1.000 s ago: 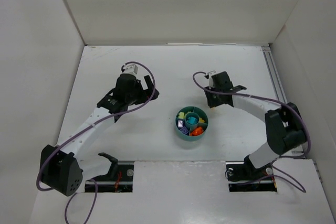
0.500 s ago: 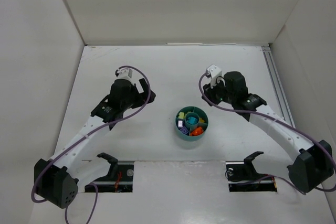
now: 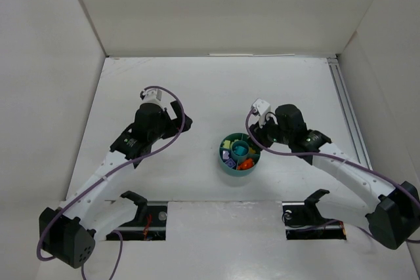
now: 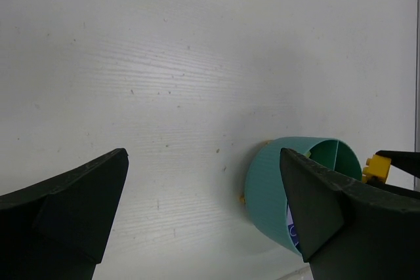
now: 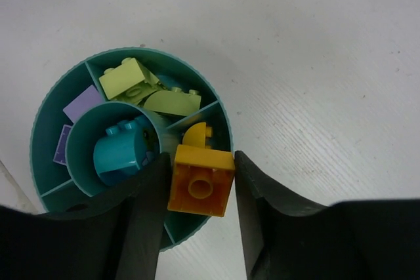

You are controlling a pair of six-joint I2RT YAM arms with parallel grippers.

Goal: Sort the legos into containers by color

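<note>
Right gripper (image 5: 200,168), swung inward over the dish (image 5: 49,106), is letting go of a yellow brick (image 5: 201,191). The yellow wedge (image 5: 220,137) lies just beneath, so release is under way. Left gripper (image 4: 203,204) gapes wide, empty.

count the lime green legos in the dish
2, both in one wedge of the teal dish: one lime brick near the rim, the other lime brick against the centre well. Others may be hidden underneath.

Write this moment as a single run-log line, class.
left gripper: open, empty | right gripper: opening on yellow brick | brick: above dish, near section holding yellow piece | release: under way
</note>
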